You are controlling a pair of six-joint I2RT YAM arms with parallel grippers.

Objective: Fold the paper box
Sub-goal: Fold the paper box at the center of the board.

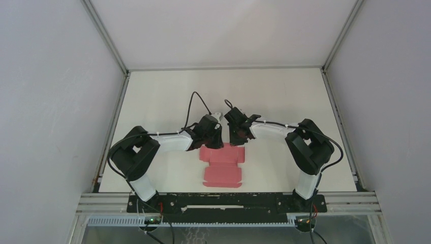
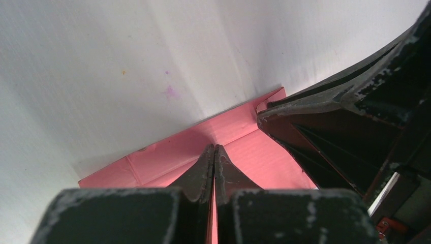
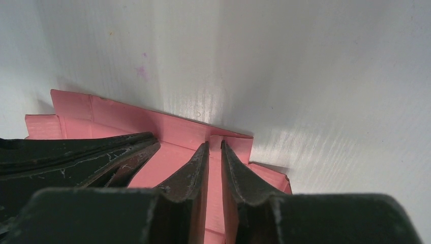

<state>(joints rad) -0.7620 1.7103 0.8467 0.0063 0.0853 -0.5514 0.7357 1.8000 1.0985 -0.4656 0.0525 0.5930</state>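
The pink box (image 1: 222, 170) lies by the table's (image 1: 162, 96) near edge, midway along it. Both grippers meet at its far edge. The left gripper (image 2: 214, 148) has its 2 fingers pressed together with nothing between them. The right gripper (image 3: 215, 145) pinches a raised strip of the box.

Your two arms are bolted to a black mounting plate (image 1: 223, 202). Just above that plate the left arm (image 1: 170, 142) has a white shell, then bulky black joint housings and a second white link. The right arm (image 1: 272, 129) is built the same. Thin black cables (image 1: 195, 101) loop out beyond the wrists. Farthest from the plate, the left gripper (image 2: 214, 148) has tapered black fingers (image 2: 201, 175), scuffed to grey along their edges (the right gripper (image 3: 215, 147) looks just as worn).
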